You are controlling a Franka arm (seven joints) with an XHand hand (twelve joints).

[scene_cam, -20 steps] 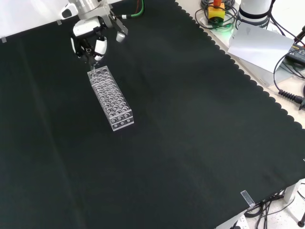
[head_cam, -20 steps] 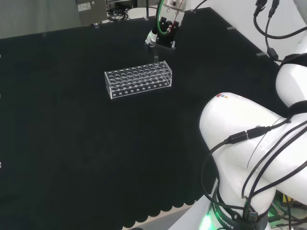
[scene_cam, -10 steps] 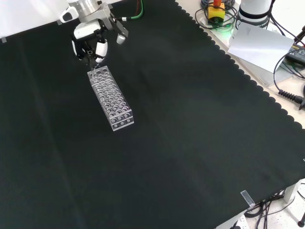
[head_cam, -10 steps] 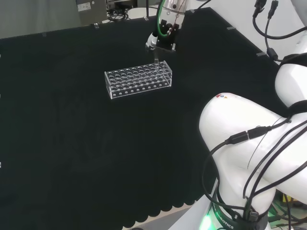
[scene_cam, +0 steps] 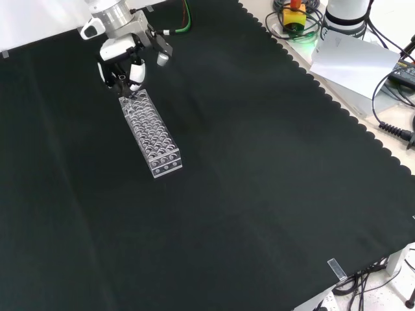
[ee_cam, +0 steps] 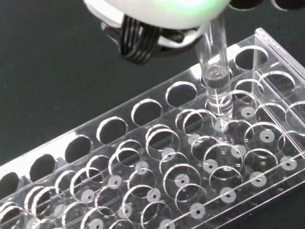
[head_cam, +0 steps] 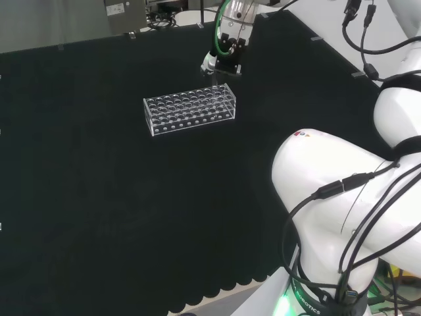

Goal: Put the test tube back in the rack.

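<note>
A clear plastic test tube rack [head_cam: 189, 110] [scene_cam: 150, 133] [ee_cam: 157, 176] with several empty holes lies on the black cloth. The black and white hand [head_cam: 223, 56] [scene_cam: 123, 61] [ee_cam: 157, 14] hangs over the rack's end, the right end in the head view and the upper end in the front view. A clear test tube [ee_cam: 217, 81] stands upright under the hand. Its lower part goes through a hole in the rack's top plate, and its upper part runs up behind the hand. The hand's fingers are curled round the tube's top.
In the head view the arm's own white links [head_cam: 342, 197] stand at the right. Beyond the cloth's scalloped edge [scene_cam: 337, 107] in the front view lie a yellow button box [scene_cam: 293, 13], cables and a white sheet [scene_cam: 350, 58]. Wide black cloth surrounds the rack.
The hand has sunk slightly over the rack's end and turned a little. The rack has not moved.
</note>
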